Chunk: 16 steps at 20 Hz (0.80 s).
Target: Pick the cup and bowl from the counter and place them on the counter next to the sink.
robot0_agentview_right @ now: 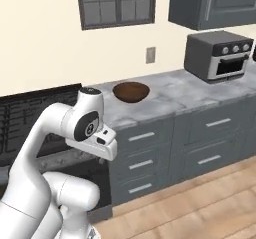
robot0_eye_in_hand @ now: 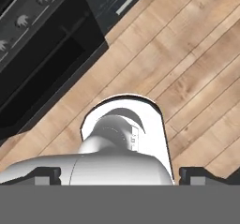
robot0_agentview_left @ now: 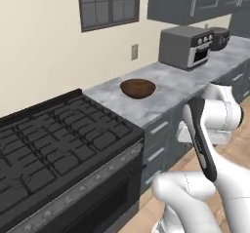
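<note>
Bowl: the bowl (robot0_agentview_left: 138, 88) of dark brown wood sits upright on the grey marble worktop (robot0_agentview_left: 176, 83), a little way past the end of the black stove (robot0_agentview_left: 58, 139) and near the wall; nothing touches it.
Cup: I cannot find the green cup in these pictures, so I cannot say where it stands.
Sink: I cannot find the sink either; it is probably further along the worktop.
Other things: a grey toaster oven (robot0_agentview_left: 185, 47) stands on the same worktop, well apart from the bowl, on the side away from the stove.
Gripper: the gripper (robot0_eye_in_hand: 119, 176) points down at the wooden floor (robot0_eye_in_hand: 197, 78), in front of the oven door, with its jaws spread wide and nothing between them.
Arm: folded close to the base, low, in front of the drawers (robot0_agentview_right: 150, 160), well apart from the bowl.
Step in hand: my judgement is that no pick has begun; this is the approach to the first object.
Next move: the arm should rise above the worktop edge, reach to the bowl, and bring the open jaws over its rim; the rim is thin and curved, so one finger inside and one outside looks most safe.
</note>
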Motion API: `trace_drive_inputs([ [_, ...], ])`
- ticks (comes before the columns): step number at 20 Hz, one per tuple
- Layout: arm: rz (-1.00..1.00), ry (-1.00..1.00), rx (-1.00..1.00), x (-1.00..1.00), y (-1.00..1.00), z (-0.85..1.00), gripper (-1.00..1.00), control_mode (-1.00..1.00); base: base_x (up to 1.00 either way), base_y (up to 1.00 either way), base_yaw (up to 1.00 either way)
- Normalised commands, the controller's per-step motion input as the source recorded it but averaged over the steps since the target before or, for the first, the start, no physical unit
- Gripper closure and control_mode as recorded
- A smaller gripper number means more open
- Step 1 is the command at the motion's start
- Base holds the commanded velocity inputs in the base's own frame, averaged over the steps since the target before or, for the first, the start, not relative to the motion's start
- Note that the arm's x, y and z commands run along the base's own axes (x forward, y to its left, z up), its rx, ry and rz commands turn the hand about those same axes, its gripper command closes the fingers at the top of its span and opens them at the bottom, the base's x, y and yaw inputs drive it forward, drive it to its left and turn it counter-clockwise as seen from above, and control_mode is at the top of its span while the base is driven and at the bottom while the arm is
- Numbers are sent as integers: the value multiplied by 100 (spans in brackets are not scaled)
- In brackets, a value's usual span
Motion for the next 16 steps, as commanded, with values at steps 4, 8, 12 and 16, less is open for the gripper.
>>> trace_drive_inputs([
  [4, 0, 0, 0, 0, 0, 0, -100, 100, 71, -53, 56],
  [8, 0, 0, 0, 0, 0, 0, -100, 100, 55, -63, 55],
  [12, 0, 0, 0, 0, 0, 0, -100, 100, 47, -78, 46],
  [16, 0, 0, 0, 0, 0, 0, -100, 100, 42, -92, 33],
])
